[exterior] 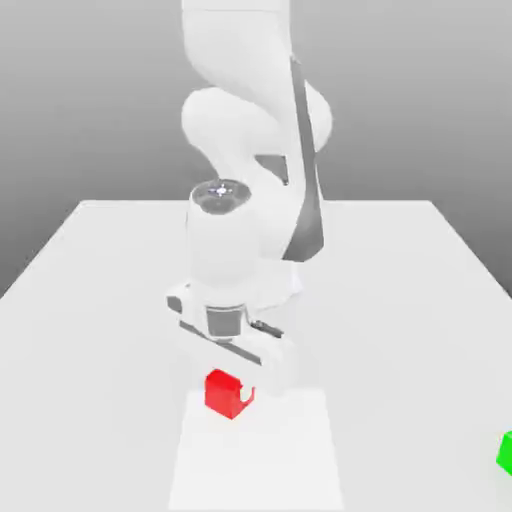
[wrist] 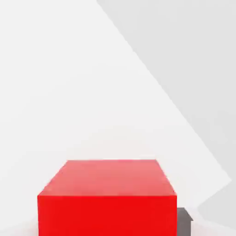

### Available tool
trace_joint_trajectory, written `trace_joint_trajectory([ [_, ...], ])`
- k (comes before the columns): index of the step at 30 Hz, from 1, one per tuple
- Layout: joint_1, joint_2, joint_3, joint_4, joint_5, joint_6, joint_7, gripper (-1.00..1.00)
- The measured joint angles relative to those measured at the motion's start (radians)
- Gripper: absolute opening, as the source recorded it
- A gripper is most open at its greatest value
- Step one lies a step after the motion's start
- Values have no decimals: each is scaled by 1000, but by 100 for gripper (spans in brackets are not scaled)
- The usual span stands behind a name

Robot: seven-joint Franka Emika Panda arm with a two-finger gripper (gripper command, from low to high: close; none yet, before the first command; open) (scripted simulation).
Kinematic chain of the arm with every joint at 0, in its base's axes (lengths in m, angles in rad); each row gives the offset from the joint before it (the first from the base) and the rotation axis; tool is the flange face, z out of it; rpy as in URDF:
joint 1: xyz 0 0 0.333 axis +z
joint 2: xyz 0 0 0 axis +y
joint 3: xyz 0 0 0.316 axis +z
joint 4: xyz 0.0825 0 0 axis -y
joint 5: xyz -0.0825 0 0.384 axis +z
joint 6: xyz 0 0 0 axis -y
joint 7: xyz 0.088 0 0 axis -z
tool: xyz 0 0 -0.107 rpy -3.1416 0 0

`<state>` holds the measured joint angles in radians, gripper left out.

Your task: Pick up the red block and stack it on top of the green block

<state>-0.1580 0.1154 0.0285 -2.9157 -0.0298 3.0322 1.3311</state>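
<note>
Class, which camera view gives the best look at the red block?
The hand view: the red block is large there, its top and front faces plain. In the exterior view the red block is small, with part of it hidden by the tool.

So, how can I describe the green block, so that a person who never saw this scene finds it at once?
Start from the white table with the white robot arm standing on it. Go to the table's near edge at the exterior view's far right. There sits the green block, cut off by the picture's border; it is the one green thing, far from the red block under the hand.
</note>
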Motion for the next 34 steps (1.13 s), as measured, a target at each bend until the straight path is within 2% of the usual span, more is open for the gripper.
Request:
trace_joint_trajectory([
  [7, 16, -207, 19, -6, 23, -202, -29, -100],
  [15, 218, -53, 128, 266, -100, -344, -88, -100],
  [26, 423, 171, 332, 661, -151, -521, -260, -100],
  [30, 478, 299, 301, 704, -221, -439, -229, -100],
  [31, 488, 323, 289, 706, -235, -419, -221, 100],
  [34, 488, 323, 289, 706, -235, -419, -221, 100],
])
